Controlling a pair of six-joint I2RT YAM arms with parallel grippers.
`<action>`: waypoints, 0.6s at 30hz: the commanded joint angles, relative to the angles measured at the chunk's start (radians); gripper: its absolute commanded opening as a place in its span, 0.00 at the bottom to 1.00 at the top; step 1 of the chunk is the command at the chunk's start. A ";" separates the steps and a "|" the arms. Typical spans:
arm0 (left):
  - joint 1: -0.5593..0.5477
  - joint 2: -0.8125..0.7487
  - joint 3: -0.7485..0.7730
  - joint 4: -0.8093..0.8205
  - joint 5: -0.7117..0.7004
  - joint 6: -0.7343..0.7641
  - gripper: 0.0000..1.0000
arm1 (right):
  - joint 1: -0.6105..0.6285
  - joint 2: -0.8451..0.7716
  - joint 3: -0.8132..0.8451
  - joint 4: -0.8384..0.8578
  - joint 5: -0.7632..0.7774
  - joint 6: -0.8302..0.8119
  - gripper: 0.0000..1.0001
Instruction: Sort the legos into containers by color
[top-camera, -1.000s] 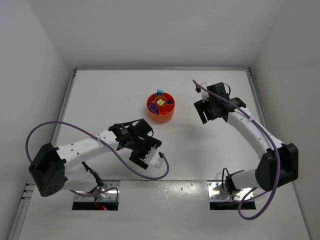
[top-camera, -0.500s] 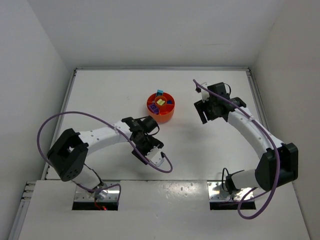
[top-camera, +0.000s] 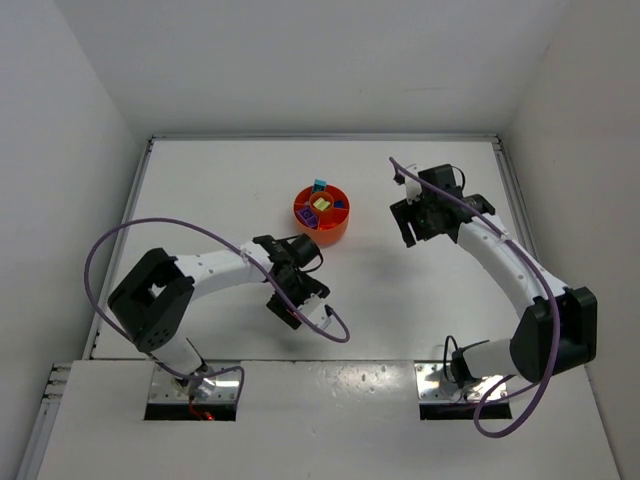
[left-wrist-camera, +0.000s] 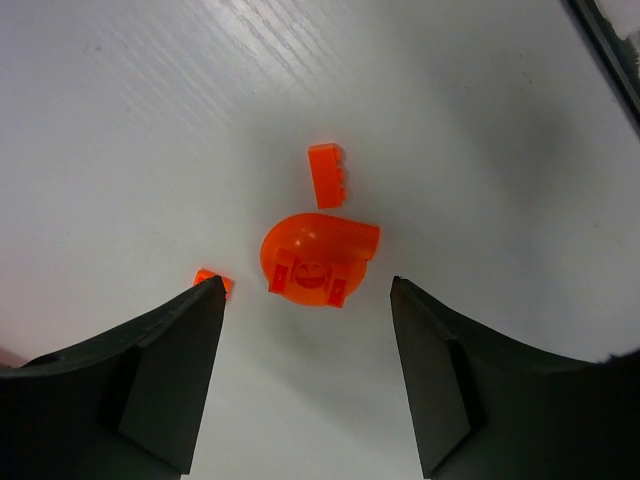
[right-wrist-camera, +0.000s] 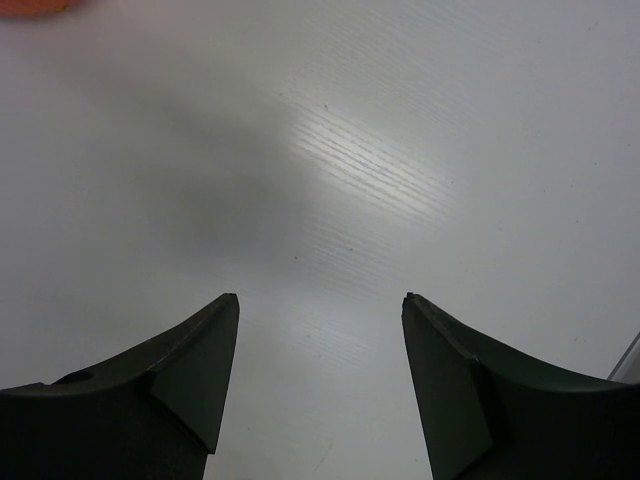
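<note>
Three orange legos lie loose on the white table (left-wrist-camera: 120, 120). A rounded piece (left-wrist-camera: 318, 262) sits in the middle, a studded brick (left-wrist-camera: 327, 175) lies just beyond it without touching, and a third orange bit (left-wrist-camera: 212, 280) peeks out at the tip of one finger. The left gripper (left-wrist-camera: 305, 298) hangs right over them, jaws spread either side of the rounded piece and touching nothing.

Out from there, the orange dish (top-camera: 322, 236) stands mid-table, just past the left gripper (top-camera: 296, 300). It holds a lime brick (top-camera: 321, 203), a purple brick (top-camera: 322, 222) and a blue brick (top-camera: 341, 207) in separate compartments. A cyan brick (top-camera: 319, 185) sits at the far rim.

Off to the dish's right, apart from it, the right gripper (right-wrist-camera: 320, 300) is over bare table — fingers wide, nothing between them.
</note>
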 joint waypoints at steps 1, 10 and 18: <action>-0.001 0.019 0.019 0.001 0.017 0.021 0.73 | -0.006 -0.040 0.000 0.006 -0.022 0.016 0.67; -0.001 0.061 0.019 0.020 0.006 0.009 0.58 | -0.016 -0.022 0.000 0.006 -0.031 0.016 0.67; -0.001 0.088 0.019 0.029 -0.003 0.009 0.57 | -0.016 -0.022 0.000 0.006 -0.040 0.016 0.67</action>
